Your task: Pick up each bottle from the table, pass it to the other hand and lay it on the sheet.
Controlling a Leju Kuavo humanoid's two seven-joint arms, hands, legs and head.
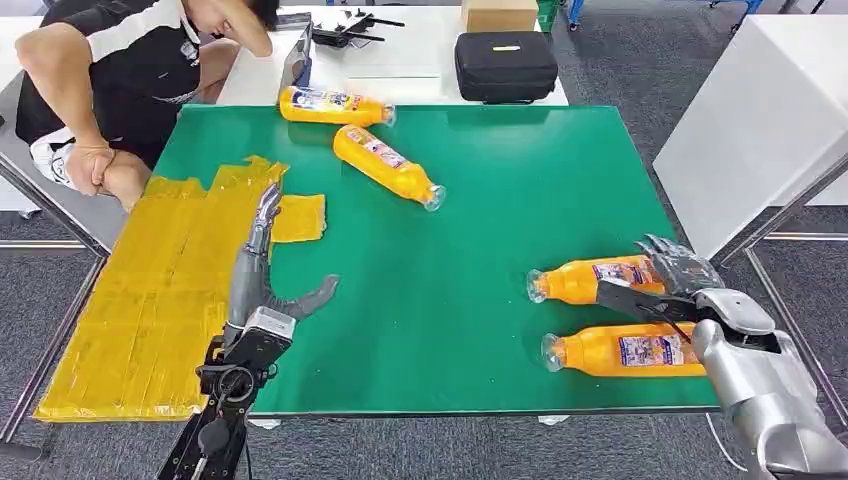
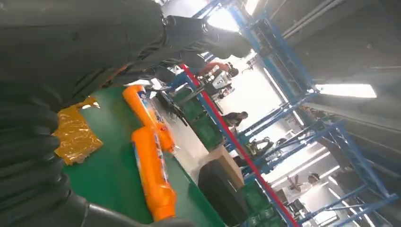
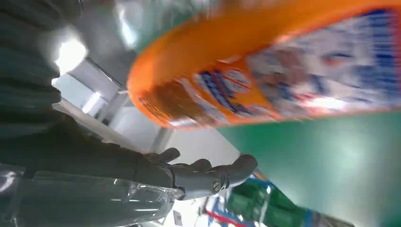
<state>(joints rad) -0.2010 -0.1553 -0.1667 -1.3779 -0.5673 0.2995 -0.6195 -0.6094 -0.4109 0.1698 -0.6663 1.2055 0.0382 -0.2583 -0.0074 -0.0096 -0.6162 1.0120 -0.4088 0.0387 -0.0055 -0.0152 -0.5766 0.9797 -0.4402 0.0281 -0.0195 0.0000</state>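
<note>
- The left hand point(image 1: 268, 262) is raised above the edge of the crinkled yellow sheet point(image 1: 150, 300), fingers stretched forward, thumb out, holding nothing.
- The right hand point(image 1: 668, 278) reaches over the base end of one orange plastic bottle point(image 1: 590, 279), fingers spread; whether it grips, I cannot tell.
- Four orange bottles lie on the green table point(image 1: 480, 200): that one, a second point(image 1: 620, 352) just beside the right wrist, and two point(image 1: 388, 166) point(image 1: 335, 105) well ahead of the left hand.

I'm looking into what reads as a robotics lab inside a warehouse-like hall: tall blue steel racking point(image 2: 302, 94) and strip ceiling lights point(image 2: 345, 90) run overhead. Around my green tabletop point(image 1: 480, 260) stand white desks point(image 1: 400, 60) on grey carpet point(image 1: 640, 60), with a black equipment case point(image 1: 505, 65) and a seated person point(image 1: 130, 70).
</note>
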